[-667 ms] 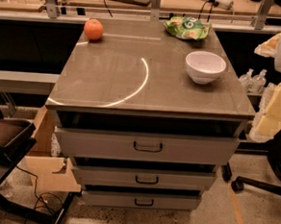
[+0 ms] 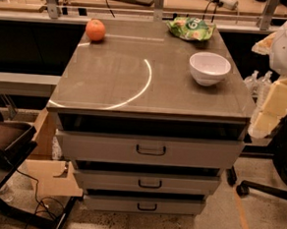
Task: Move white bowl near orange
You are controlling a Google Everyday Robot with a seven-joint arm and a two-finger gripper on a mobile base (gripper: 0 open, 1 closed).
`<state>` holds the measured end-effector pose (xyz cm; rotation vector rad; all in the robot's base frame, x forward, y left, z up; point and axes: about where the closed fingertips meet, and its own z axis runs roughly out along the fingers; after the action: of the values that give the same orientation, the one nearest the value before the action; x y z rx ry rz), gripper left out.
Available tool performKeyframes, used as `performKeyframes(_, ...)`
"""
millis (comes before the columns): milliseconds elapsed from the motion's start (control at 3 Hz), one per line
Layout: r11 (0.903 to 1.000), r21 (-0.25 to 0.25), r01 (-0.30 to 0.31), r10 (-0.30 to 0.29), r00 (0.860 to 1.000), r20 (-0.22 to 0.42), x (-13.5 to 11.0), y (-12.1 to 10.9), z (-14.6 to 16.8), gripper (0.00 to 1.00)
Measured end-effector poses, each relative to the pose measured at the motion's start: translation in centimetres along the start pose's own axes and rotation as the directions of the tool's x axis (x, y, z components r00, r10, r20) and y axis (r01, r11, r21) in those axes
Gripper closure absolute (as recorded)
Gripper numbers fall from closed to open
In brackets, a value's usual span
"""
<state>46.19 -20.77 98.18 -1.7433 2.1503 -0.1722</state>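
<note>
The white bowl [image 2: 209,68] stands upright on the right side of the grey cabinet top [image 2: 136,81]. The orange [image 2: 95,30] sits at the far left corner of the top, well apart from the bowl. Only white and cream parts of my arm [image 2: 283,72] and gripper show at the right edge, beside the cabinet and to the right of the bowl. My gripper itself is partly in view.
A green snack bag [image 2: 191,28] lies at the far right of the top, behind the bowl. The cabinet has three drawers [image 2: 151,149] below. A dark chair [image 2: 3,146] and cardboard stand at the lower left, and a chair base [image 2: 261,189] at the lower right.
</note>
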Motion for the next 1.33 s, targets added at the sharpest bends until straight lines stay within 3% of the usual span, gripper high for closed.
performKeyframes(667,0.9917,0.008,0.128,-0.128,0.991,-0.028,-1.5,-3.4,3.6,0.0)
performKeyframes(1333,0.9916,0.014,0.129,-0.129,0.992,-0.002,-1.2,-4.2,4.4,0.0)
